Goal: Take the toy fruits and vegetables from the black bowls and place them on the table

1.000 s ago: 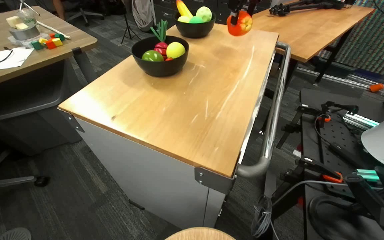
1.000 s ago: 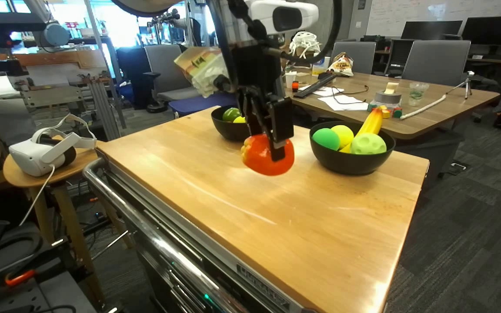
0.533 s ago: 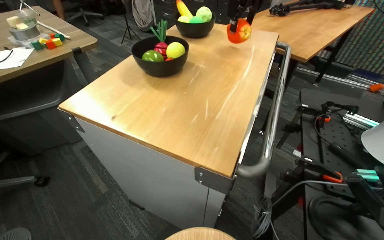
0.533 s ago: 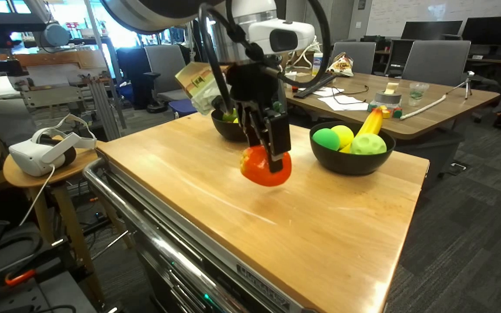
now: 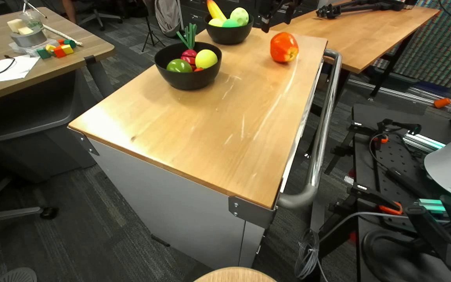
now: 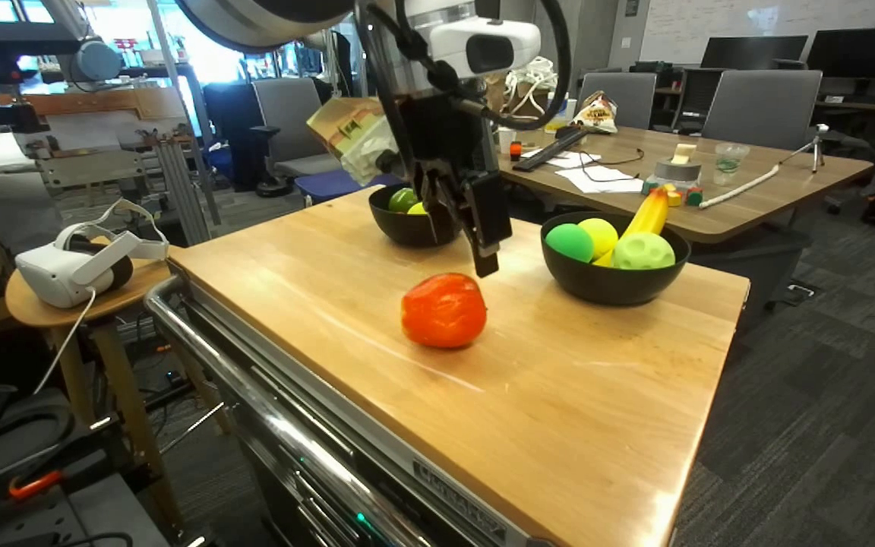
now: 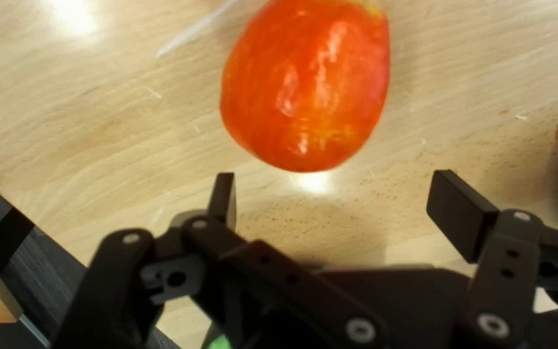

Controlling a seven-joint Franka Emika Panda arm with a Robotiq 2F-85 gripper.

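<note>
Released since the earlier frame, one rounded, red-orange, glossy plastic toy fruit (image 6: 445, 310) goes from the grip down to the light wooden rectangular table (image 5: 210, 137), where it appears to rest between a round, matte black bowl (image 6: 616, 287) and the tubular metal handle (image 5: 325, 121). Above it and off to one side, the black, two-jawed mechanical gripper (image 7: 334, 194) hangs with its jaws spread wide, holding nothing. Doing this release well likely means backing straight up with the jaws kept wide, so that neither nudges the smooth piece into a roll; letting each later toy touch wood before opening should settle it more gently. Bowls number two: that one shows four plastic-looking toys, one curved yellow banana (image 6: 646, 214), one dimpled pale-green ball (image 6: 644, 253), one smooth green ball (image 6: 569, 243) and one yellow ball (image 6: 598, 234); its round, matte black twin bowl (image 5: 188, 81) shows at least four, one dark red leafy radish (image 5: 189, 53), one glossy dark-green round fruit (image 5: 179, 65), one smooth yellow round fruit (image 5: 206, 58) and one mostly hidden red piece (image 5: 198, 69).
</note>
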